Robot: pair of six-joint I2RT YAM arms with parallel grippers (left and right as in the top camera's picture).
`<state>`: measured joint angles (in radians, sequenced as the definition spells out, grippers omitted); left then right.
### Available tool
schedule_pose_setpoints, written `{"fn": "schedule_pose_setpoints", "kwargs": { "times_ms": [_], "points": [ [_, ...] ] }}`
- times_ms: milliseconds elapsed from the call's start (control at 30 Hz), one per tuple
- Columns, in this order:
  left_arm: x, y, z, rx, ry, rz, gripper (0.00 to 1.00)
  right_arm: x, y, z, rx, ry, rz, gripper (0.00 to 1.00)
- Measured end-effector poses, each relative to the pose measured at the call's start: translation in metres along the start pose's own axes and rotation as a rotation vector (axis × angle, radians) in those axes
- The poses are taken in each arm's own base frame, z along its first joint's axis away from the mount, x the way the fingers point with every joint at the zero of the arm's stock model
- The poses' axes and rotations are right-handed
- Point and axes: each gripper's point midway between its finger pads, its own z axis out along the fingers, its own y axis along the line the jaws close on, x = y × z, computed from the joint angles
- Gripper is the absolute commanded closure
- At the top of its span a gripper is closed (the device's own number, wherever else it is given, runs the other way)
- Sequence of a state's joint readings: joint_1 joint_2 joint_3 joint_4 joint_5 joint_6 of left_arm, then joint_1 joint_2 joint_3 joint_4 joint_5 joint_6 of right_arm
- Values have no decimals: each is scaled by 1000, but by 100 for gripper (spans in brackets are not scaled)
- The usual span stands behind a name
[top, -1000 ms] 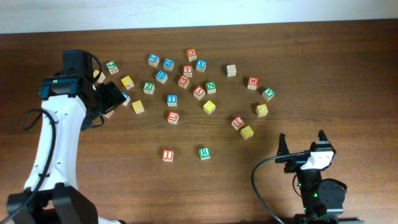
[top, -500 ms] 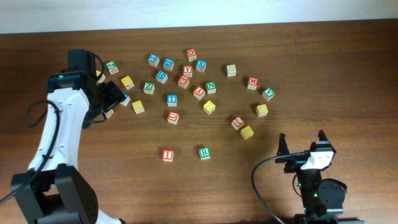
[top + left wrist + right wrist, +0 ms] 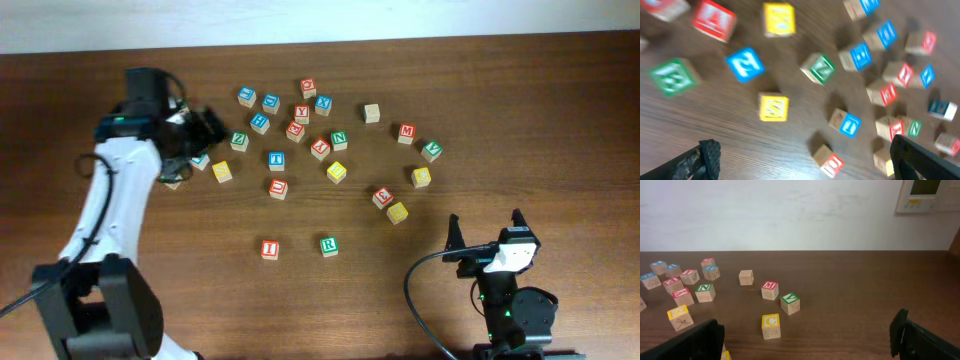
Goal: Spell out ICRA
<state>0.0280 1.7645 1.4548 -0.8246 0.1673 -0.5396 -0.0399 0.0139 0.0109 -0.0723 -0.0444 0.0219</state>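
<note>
A red I block [image 3: 269,249] and a green R block [image 3: 328,245] sit side by side, a gap between them, at the front middle of the table. A yellow C block [image 3: 421,177] lies at the right and shows in the right wrist view [image 3: 770,325]. My left gripper [image 3: 208,128] is open and empty above the left end of the block scatter; its view [image 3: 810,165] is blurred and I cannot pick out an A block for sure. My right gripper [image 3: 485,222] is open and empty at the front right, also in its own view [image 3: 805,340].
Several lettered blocks are scattered across the back middle, among them a red M [image 3: 406,132], a green V [image 3: 431,150], a yellow block [image 3: 337,172] and a plain-topped block [image 3: 371,113]. A yellow block [image 3: 774,107] lies under the left wrist camera.
My left arm has swung toward the back and to the right, over the left blocks. The right arm and the I and R blocks have not moved.
</note>
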Motion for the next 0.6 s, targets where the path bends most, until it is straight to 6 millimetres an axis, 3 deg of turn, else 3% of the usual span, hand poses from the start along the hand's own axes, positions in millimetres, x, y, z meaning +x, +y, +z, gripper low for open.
{"fn": "schedule_pose_setpoints", "kwargs": {
  "times_ms": [100, 300, 600],
  "points": [
    [15, -14, 13, -30, 18, 60, 1, 0, 0, 0, 0, 0, 1, 2],
    [10, 2, 22, -120, -3, 59, 0, 0, 0, 0, 0, 0, 1, 2],
    [-21, 64, 5, -391, -138, 19, 1, 0, 0, 0, 0, 0, 1, 2]
  ]
}}
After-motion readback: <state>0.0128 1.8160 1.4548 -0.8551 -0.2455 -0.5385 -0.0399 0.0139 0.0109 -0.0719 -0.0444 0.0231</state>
